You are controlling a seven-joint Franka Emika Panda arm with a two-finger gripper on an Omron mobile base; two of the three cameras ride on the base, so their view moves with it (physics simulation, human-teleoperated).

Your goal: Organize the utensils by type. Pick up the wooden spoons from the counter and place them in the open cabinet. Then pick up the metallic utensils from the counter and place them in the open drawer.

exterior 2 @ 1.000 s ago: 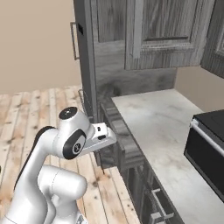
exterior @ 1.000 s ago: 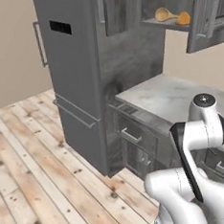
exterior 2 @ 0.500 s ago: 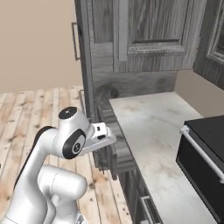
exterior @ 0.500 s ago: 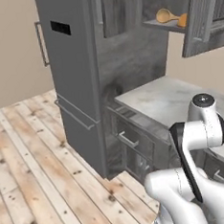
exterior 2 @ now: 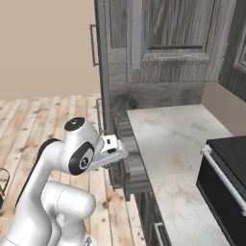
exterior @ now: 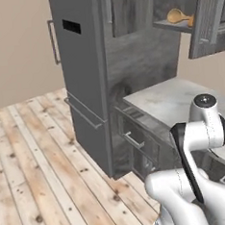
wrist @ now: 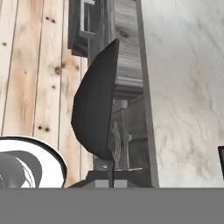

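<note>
Left base view: the wooden spoons (exterior: 179, 16) are already sitting on the shelf of the open cabinet (exterior: 207, 19), high above the marbled desk (exterior: 181, 101), with wood plank floor (exterior: 36, 155) and a beige wall around.

Right base view: the open drawer (exterior 2: 129, 158) sticks out just beside the arm, so I'd guess a swing could clip it.

Hand view: tool (wrist: 110, 168) is pinched shut on a dark, broad-bladed utensil, looking down along the desk edge and drawer. Can't spot any other utensils.

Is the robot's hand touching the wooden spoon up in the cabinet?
Apart. In the left base view the wooden spoon lies on the cabinet shelf, high up; in the right base view the gripper is down by the counter edge.
</note>
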